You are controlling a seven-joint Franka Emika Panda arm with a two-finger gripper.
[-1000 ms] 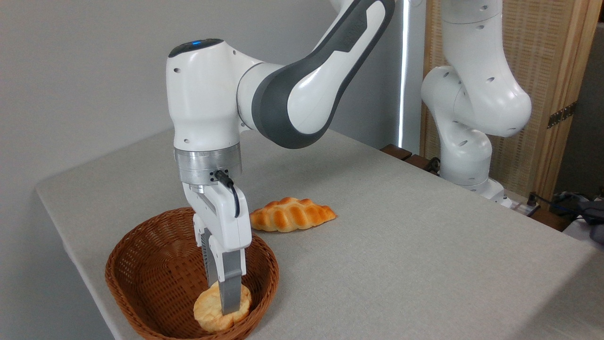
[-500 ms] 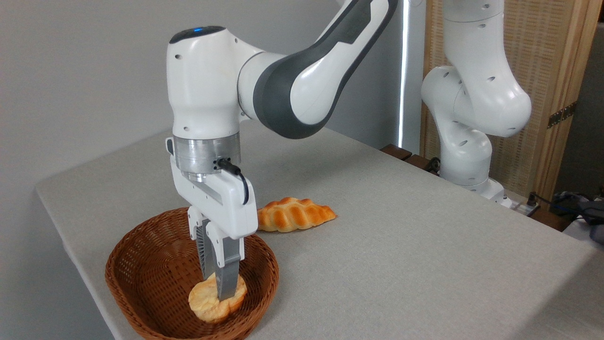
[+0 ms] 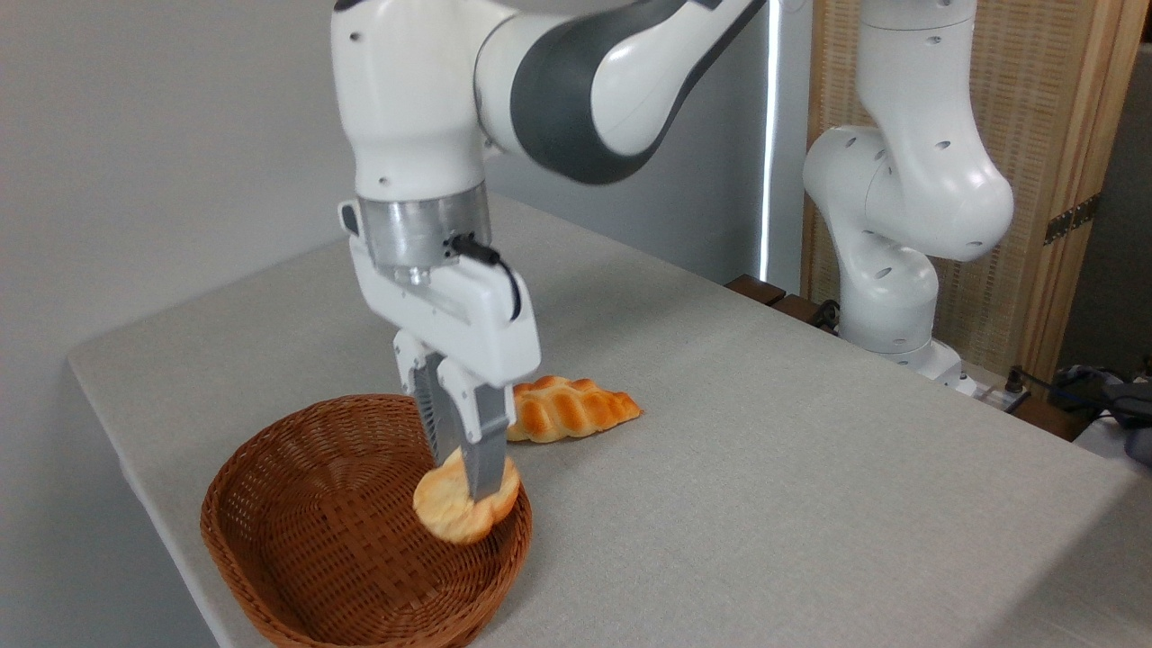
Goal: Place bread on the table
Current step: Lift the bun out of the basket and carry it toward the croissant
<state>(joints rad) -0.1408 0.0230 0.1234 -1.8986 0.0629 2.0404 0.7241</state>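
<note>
Above basket (image 3: 297,531) rim, gripper (image 3: 468,490) clamped on bread (image 3: 450,508) (tilted), table (image 3: 765,504) below

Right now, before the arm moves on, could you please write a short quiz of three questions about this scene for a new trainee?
1. True or false: the tool is shut on the bread.
2. Which is correct? A: the bread rests on the basket floor. B: the bread hangs above the basket, near its right rim. C: the bread lies on the table.
3. What lies on the table just behind the basket?

Key
1. True.
2. B.
3. The braided loaf, orange-brown, lying flat on the grey cloth.
</note>
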